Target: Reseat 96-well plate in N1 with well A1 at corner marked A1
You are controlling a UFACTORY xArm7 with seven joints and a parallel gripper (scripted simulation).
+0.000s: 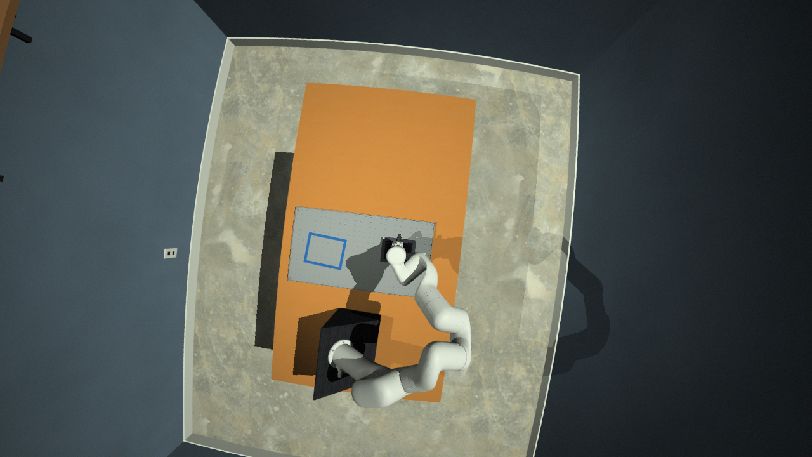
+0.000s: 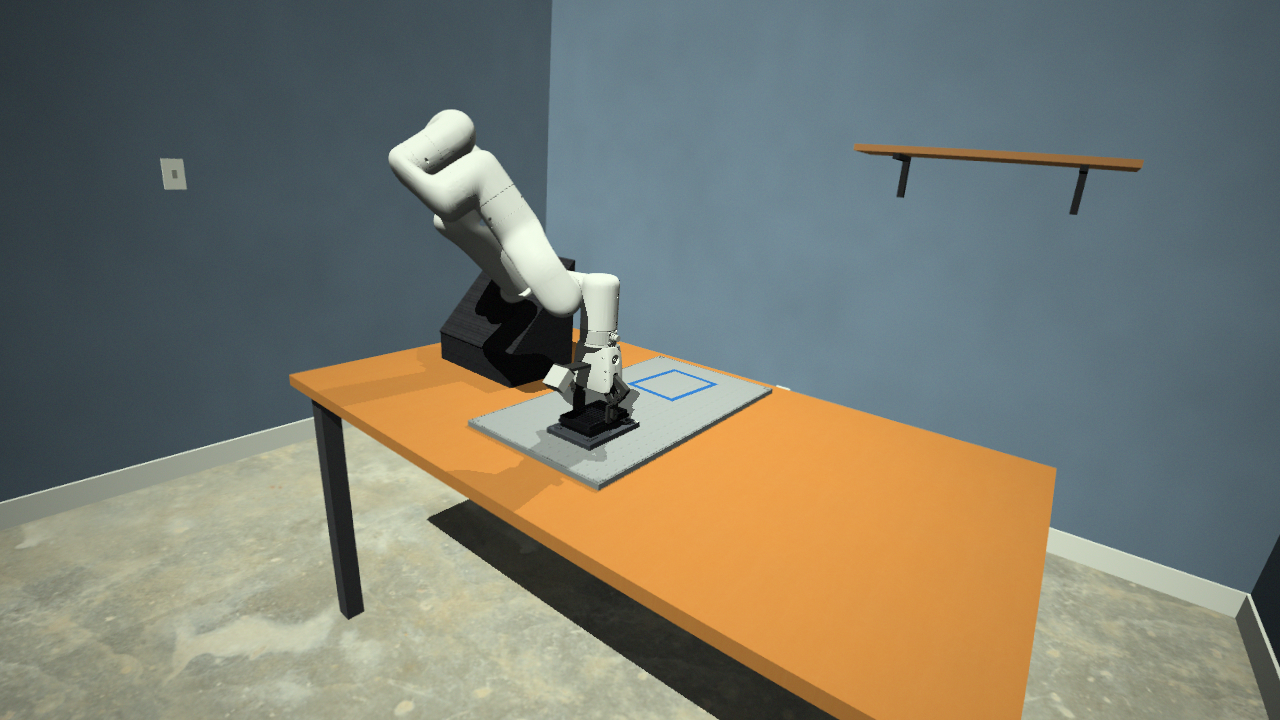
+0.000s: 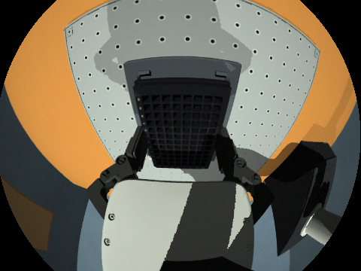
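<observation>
The gripper (image 3: 182,147) is clamped wide across the long sides of the black plate (image 3: 182,123), one finger (image 3: 135,147) on each side; the plate is level and right way up, its well grid showing; it sits over the nest (image 3: 150,66), low in it or just above, which one I cannot tell; the nest lies on the grey deck (image 2: 537,443) on the orange worktop (image 2: 805,537); the blue outline (image 2: 672,384) lies well apart.
</observation>
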